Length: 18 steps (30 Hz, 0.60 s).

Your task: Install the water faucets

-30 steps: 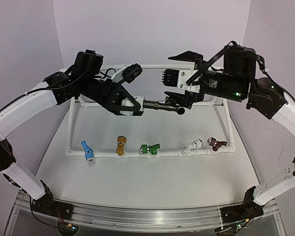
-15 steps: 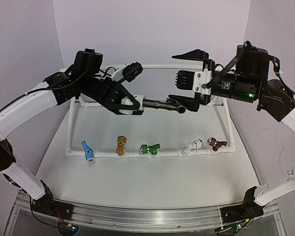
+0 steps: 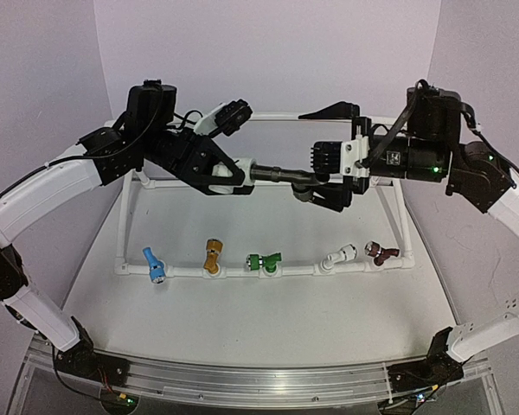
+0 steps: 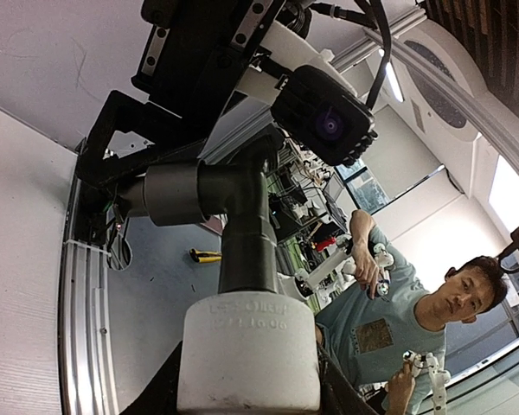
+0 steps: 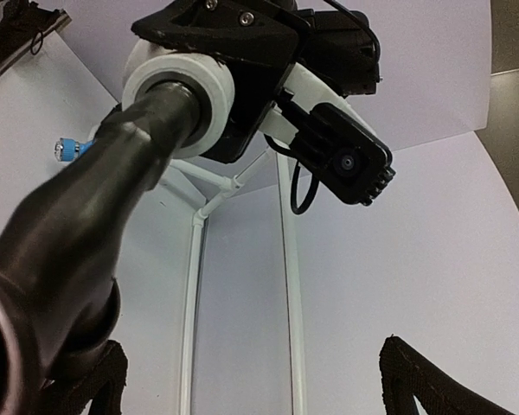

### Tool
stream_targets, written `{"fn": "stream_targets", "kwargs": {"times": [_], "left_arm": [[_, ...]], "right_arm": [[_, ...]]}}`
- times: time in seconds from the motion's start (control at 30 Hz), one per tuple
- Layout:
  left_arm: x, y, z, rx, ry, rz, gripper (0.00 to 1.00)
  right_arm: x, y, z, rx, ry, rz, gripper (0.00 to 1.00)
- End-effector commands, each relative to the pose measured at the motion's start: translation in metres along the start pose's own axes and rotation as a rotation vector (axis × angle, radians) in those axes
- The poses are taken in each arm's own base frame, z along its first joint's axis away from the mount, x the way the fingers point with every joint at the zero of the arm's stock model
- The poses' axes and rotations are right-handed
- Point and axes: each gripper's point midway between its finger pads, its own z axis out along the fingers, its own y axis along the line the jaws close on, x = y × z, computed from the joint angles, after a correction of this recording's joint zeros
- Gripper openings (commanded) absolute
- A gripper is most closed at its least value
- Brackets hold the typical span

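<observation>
My left gripper (image 3: 232, 175) is shut on the white plastic fitting (image 3: 239, 169) of the dark grey faucet (image 3: 277, 175) and holds it level in the air above the pipe frame. In the left wrist view the fitting (image 4: 246, 354) sits between my fingers with the dark faucet (image 4: 242, 225) pointing away. My right gripper (image 3: 329, 156) is open wide. The faucet's lever end (image 3: 304, 187) lies next to its lower finger (image 3: 336, 201); I cannot tell whether they touch. In the right wrist view the faucet (image 5: 78, 225) runs past the left finger (image 5: 91, 385).
A white pipe frame (image 3: 398, 216) stands on the table. Its front pipe (image 3: 298, 270) carries blue (image 3: 152, 264), gold (image 3: 212, 256), green (image 3: 263, 261), white (image 3: 339, 256) and maroon (image 3: 381, 252) faucets. A purple wall stands behind and at the sides.
My left gripper has lifted the grey faucet slightly. My right gripper drew back to the right, then came left again, still open, beside the faucet's lever end.
</observation>
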Motion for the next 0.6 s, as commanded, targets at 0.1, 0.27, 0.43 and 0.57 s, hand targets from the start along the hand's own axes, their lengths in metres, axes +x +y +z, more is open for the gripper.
{"fn": "stream_targets", "kwargs": {"times": [0.1, 0.27, 0.43, 0.57], "left_arm": [[-0.019, -0.012, -0.003, -0.011, -0.054, 0.137, 0.00], [-0.023, 0.000, -0.001, -0.036, -0.065, 0.117, 0.00], [-0.025, 0.009, 0.000, -0.054, -0.069, 0.099, 0.00], [-0.023, 0.016, 0.001, -0.067, -0.064, 0.080, 0.00]], "right_arm": [[-0.026, 0.001, -0.015, -0.027, -0.122, 0.032, 0.98], [-0.036, -0.001, -0.019, -0.030, -0.158, 0.039, 0.98], [-0.044, -0.005, -0.021, -0.024, -0.183, 0.053, 0.98], [-0.049, -0.012, -0.022, -0.009, -0.194, 0.067, 0.98]]}}
